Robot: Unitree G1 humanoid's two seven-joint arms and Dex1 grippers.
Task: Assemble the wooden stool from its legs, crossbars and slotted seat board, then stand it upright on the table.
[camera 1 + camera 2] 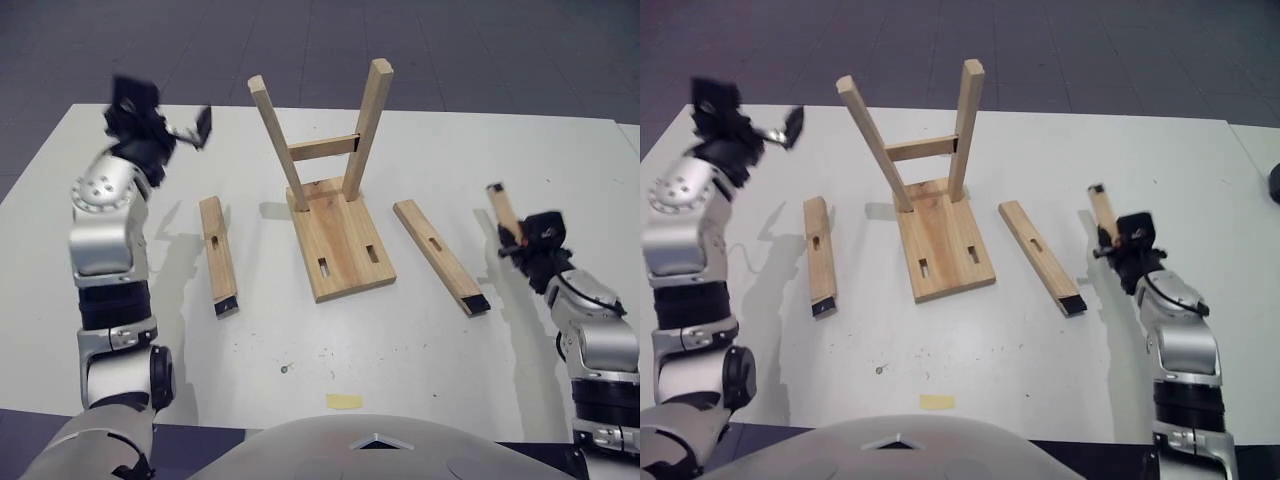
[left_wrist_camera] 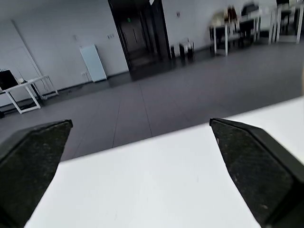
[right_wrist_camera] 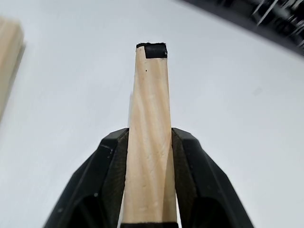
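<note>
Two legs [image 1: 283, 140] stand in seat board [image 1: 340, 245] | right gripper [image 3: 149, 142] clamps probably a crossbar [image 3: 149, 95] | left gripper [image 2: 142, 161] spread.

Left hand [image 1: 168, 118] is blurred — wooden bar's [image 3: 151, 85] near end hidden inside right hand [image 3: 149, 137].

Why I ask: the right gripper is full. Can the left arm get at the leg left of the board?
Probably yes: the left gripper is open and empty, and the leg lies uncovered on that arm's side.

Upright legs [image 1: 368, 120] on seat board [image 1: 342, 255] mid-table, left loose leg [image 1: 217, 255], right loose leg [image 1: 438, 256] flanking, table [image 1: 420, 350] open in front
</note>
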